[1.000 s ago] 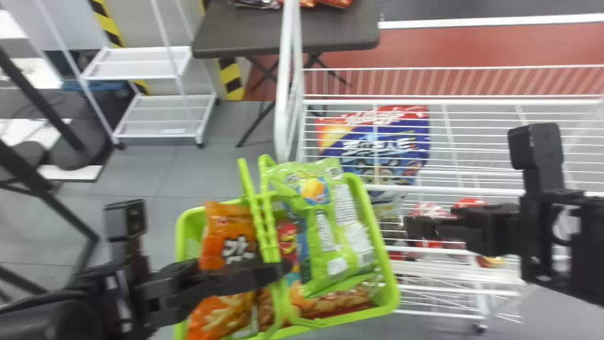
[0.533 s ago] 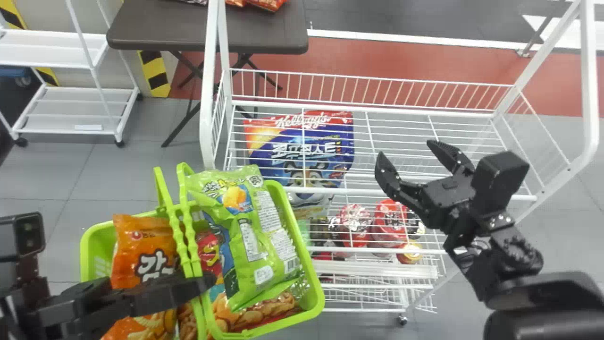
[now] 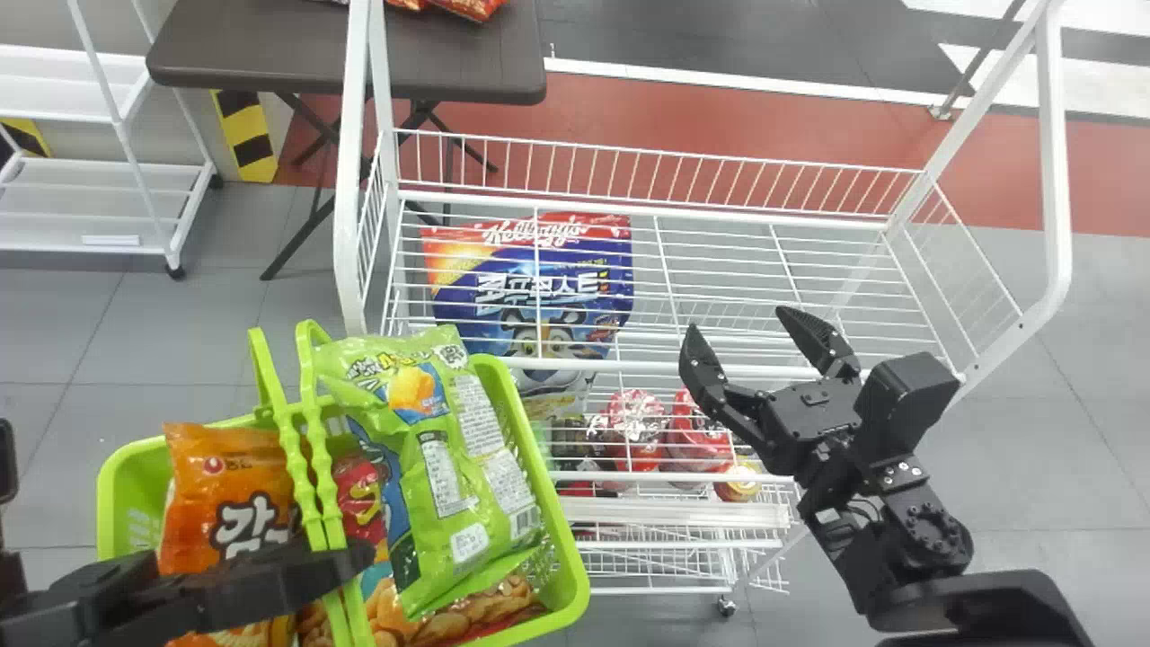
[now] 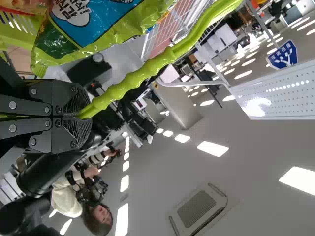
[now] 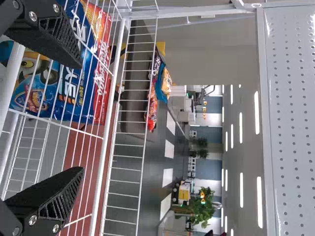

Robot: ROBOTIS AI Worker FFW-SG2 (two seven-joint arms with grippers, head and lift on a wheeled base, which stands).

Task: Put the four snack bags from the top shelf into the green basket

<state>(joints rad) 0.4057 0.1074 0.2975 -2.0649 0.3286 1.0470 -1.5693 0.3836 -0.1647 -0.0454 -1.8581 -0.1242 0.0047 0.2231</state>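
Note:
The green basket (image 3: pixel 568 575) is at the lower left, holding an orange snack bag (image 3: pixel 229 494), a green snack bag (image 3: pixel 458 467) lying on top and several other bags. Across its raised handles reaches my left gripper (image 3: pixel 355 562); in the left wrist view the left gripper (image 4: pixel 81 113) is shut on the green handle (image 4: pixel 133 82). My right gripper (image 3: pixel 732 337) stands open with nothing between its fingers, over the front part of the white wire top shelf (image 3: pixel 719 270). In the right wrist view the right gripper (image 5: pixel 76 115) has its fingers spread before the shelf wires.
A blue cereal bag (image 3: pixel 539 296) and red packages (image 3: pixel 687 431) sit below the top shelf's wires. White posts (image 3: pixel 1053 162) rise at the rack's sides. A brown table (image 3: pixel 449 63) with red bags stands behind, a white cart (image 3: pixel 90 198) at the left.
The head view has swung right, so rack and basket sit farther left in it. My right gripper has turned and its open fingers now point toward the shelf. The left gripper keeps hold of the handle.

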